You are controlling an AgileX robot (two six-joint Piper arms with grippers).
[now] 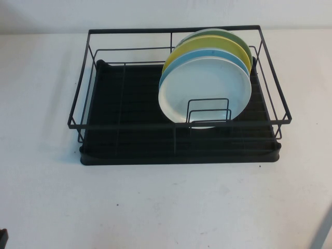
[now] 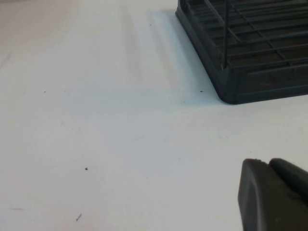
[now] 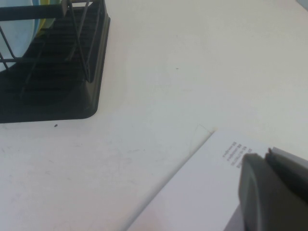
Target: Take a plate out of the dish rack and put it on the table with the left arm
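Note:
The black wire dish rack (image 1: 129, 124) stands on the white table (image 1: 155, 207), on its black drip tray. The white plate (image 1: 205, 91) leans upright at the front of a stack in the rack's right half, behind low wire dividers. A light blue plate (image 1: 207, 58), a yellow plate (image 1: 192, 49) and a green plate (image 1: 228, 36) stand behind it. My left gripper (image 2: 267, 162) is shut and empty, low over the table near the rack's front left corner (image 2: 240, 72). My right gripper (image 3: 266, 153) is shut and empty, off the rack's right side (image 3: 72, 82).
A white printed sheet (image 3: 202, 192) lies on the table under my right gripper. The rack's left half holds no dishes. Only a dark bit of the left arm (image 1: 2, 237) shows at the high view's bottom left corner.

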